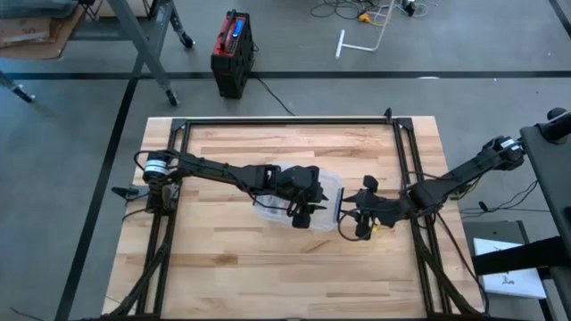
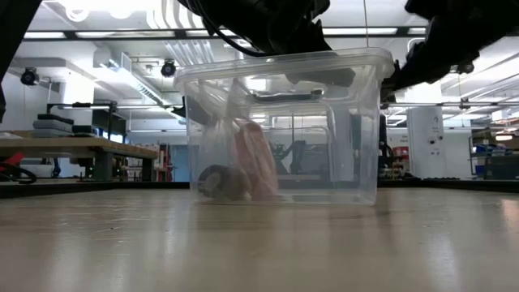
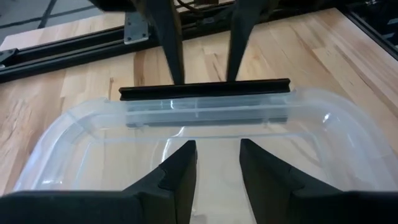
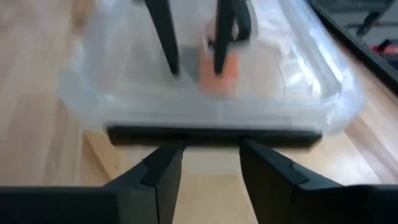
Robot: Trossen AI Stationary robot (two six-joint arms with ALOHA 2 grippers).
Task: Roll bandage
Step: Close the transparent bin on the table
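A clear plastic bin [image 2: 284,130] stands near the middle of the wooden table [image 1: 232,259], and everything else sits around it. Nearest in the low view, the bare tabletop runs up to the bin's front wall. Through that wall the bandage things show on the bin's floor: a dark grey roll [image 2: 223,182] lying low toward one end, and right beside it, touching or nearly so, an orange-pink roll [image 2: 255,158] leaning upright. From the right wrist view the orange roll [image 4: 219,65] lies inside the bin, past its near wall. The left gripper [image 1: 303,212] hangs over the bin's interior; its two fingers [image 3: 180,180] stand a moderate gap apart with nothing between them, pointed across the open bin toward the far rim. The right gripper [image 1: 350,217] sits just outside the bin at the end with the black handle strip [image 4: 214,135], its fingers [image 4: 165,171] likewise parted with a modest gap and holding nothing, the tips just short of that strip. Neither gripper touches either roll. Beyond the bin, from above, a black metal frame [image 1: 285,122] borders the table, and on the grey floor past it stands a red and black case [image 1: 234,52].
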